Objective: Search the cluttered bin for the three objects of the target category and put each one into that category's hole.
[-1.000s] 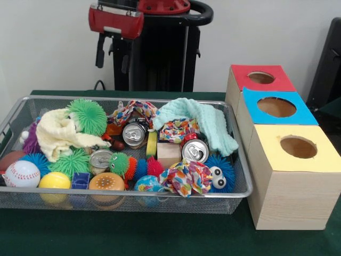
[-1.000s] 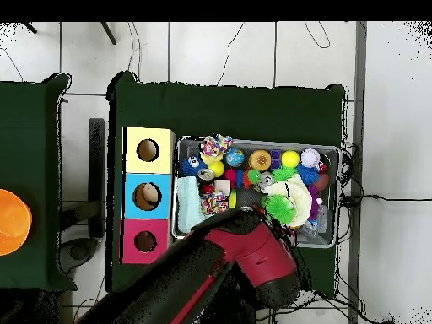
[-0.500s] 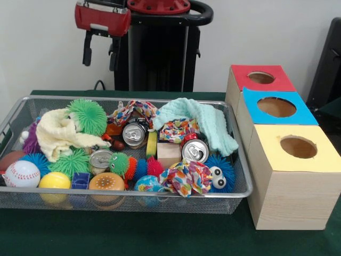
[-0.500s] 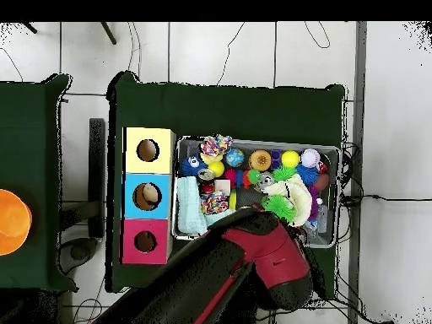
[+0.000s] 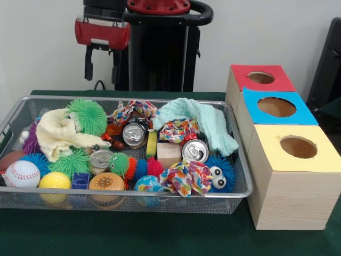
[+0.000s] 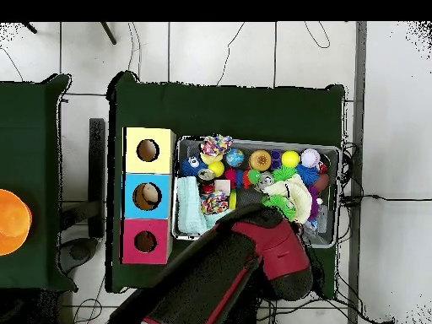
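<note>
My gripper [image 5: 101, 73] hangs open and empty above the back left part of the wire bin [image 5: 128, 193], well clear of the clutter. Three metal cans lie in the bin: one in the middle [image 5: 134, 133], one right of centre [image 5: 195, 151], one lower left [image 5: 99, 160]. Around them are spiky rubber balls [image 5: 88, 116], a baseball [image 5: 22, 174], a yellow cloth [image 5: 58, 133], a mint cloth [image 5: 205, 120] and patterned fabric pieces [image 5: 185, 177]. In the overhead view the arm [image 6: 253, 261] hides the bin's lower part [image 6: 253, 142].
Three wooden boxes stand in a row right of the bin, each with a round hole on top: red [image 5: 261, 85], blue [image 5: 274, 117], yellow [image 5: 298, 160]. Overhead they sit left of the bin: yellow [image 6: 135, 139], blue [image 6: 135, 184], red [image 6: 133, 229].
The gripper shifted left along the back of the bin in the front view, then came down a little. Nothing in the bin moved.
</note>
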You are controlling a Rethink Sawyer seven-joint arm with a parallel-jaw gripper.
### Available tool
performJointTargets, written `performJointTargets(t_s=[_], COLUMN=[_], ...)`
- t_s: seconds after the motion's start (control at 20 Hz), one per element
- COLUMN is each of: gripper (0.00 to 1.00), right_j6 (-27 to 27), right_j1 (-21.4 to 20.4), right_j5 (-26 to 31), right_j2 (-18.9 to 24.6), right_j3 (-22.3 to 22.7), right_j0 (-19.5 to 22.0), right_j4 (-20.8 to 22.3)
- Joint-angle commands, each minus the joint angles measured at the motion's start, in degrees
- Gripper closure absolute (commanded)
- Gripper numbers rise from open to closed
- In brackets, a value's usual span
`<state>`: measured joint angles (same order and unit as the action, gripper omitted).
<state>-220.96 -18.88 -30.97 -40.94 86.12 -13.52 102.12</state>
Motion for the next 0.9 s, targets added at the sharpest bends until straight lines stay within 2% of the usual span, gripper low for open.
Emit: performJointTargets(t_s=[0.05, 0.45, 0.9], gripper=[0.0, 0.0, 0.0], right_j6=[16.1, 23.2, 33.3], right_j1=[1.1, -0.4, -2.1], right_j5=[5.8, 9.4, 11.1], right_j2=[13.4, 17.2, 21.3], right_j3=[-4.0, -3.1, -2.7], right_j0=[3.2, 6.8, 11.3], right_j4=[-5.9, -8.2, -13.4])
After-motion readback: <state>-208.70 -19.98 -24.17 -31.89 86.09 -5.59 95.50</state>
